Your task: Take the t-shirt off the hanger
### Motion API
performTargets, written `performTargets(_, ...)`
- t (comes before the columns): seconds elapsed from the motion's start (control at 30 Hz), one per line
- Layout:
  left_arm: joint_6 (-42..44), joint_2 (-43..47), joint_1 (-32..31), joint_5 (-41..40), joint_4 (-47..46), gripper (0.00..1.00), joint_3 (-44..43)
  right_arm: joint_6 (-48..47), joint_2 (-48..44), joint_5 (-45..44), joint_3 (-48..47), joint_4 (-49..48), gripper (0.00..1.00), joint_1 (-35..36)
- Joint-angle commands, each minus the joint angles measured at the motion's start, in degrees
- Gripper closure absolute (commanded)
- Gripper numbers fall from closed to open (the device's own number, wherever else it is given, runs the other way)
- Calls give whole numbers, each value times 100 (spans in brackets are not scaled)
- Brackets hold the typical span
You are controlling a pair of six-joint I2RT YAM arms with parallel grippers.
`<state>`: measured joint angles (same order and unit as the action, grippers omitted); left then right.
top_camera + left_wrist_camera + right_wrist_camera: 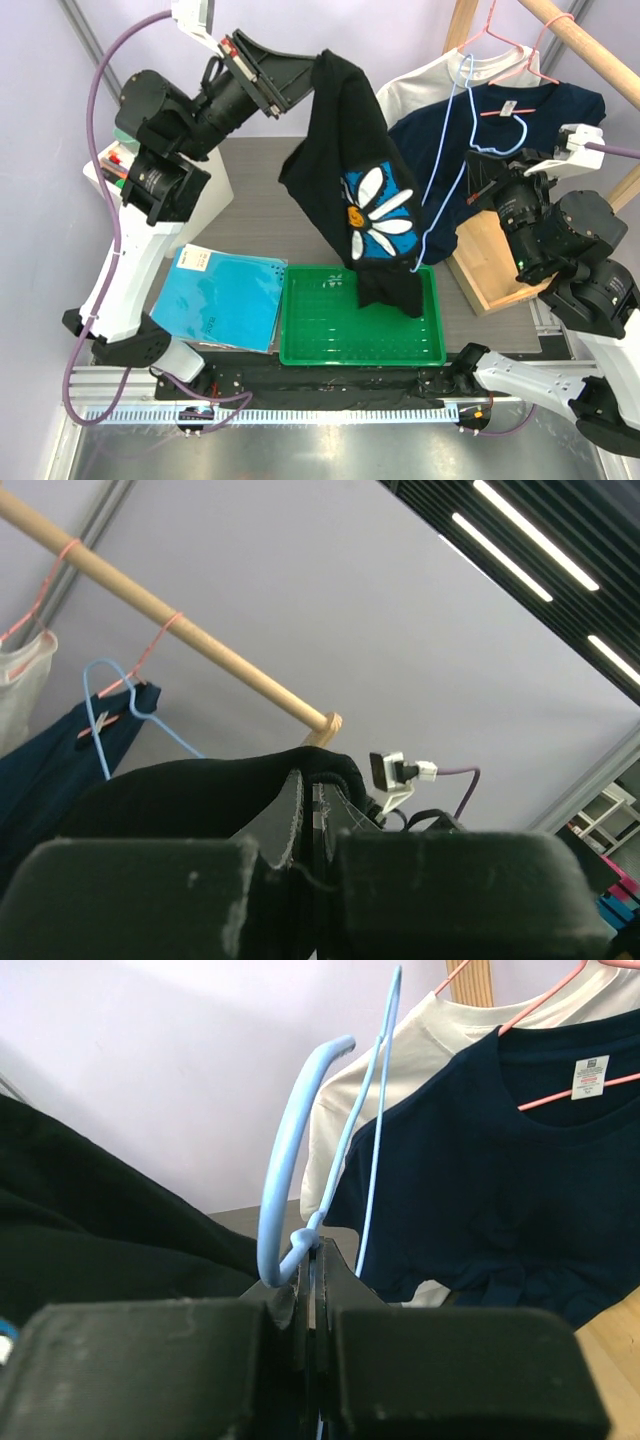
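Note:
A black t-shirt (350, 150) with a daisy print hangs from my left gripper (300, 85), which is raised high and shut on its top edge. The cloth fills the jaws in the left wrist view (180, 790), where the gripper (313, 800) is closed. The shirt's lower end dangles over the green tray (300, 340). A light blue wire hanger (440, 180) stands to the right of the shirt, its lower end close to the cloth. My right gripper (480, 183) is shut on the hanger's neck (285, 1150), with its jaws (313, 1255) closed just below the hook.
A navy t-shirt (540, 110) and a white t-shirt (430, 75) hang on pink hangers from a wooden rail (590, 55) at the back right. A wooden frame (490, 260) stands below them. A blue packet (220, 295) lies left of the tray.

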<state>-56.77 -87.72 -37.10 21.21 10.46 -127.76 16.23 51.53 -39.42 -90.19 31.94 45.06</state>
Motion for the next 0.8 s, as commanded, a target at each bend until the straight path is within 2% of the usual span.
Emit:
performTargets(0.0, -211, 439, 10, 120, -870, 100, 821, 82, -117, 13, -25, -145, 99, 29)
performTargets(0.13, -325, 966, 10, 76, -1204, 100, 2243, 108, -117, 39, -42, -136, 99, 29)
performTargets(0.4, -440, 1767, 10, 49, -1266, 100, 3977, 144, -99, 119, 45, -144, 99, 29)
performTargets(0.57, -195, 2250, -95, -29, -765, 100, 4794, 144, -90, 163, 107, -180, 99, 29)
performTargets(0.67, 164, 2479, -314, -441, -241, 100, 5410, 170, -99, 189, 125, -189, 99, 29)
performTargets(0.77, 639, 2532, -683, -1398, 279, 100, 5920, 223, -99, 268, 169, -180, 99, 29)
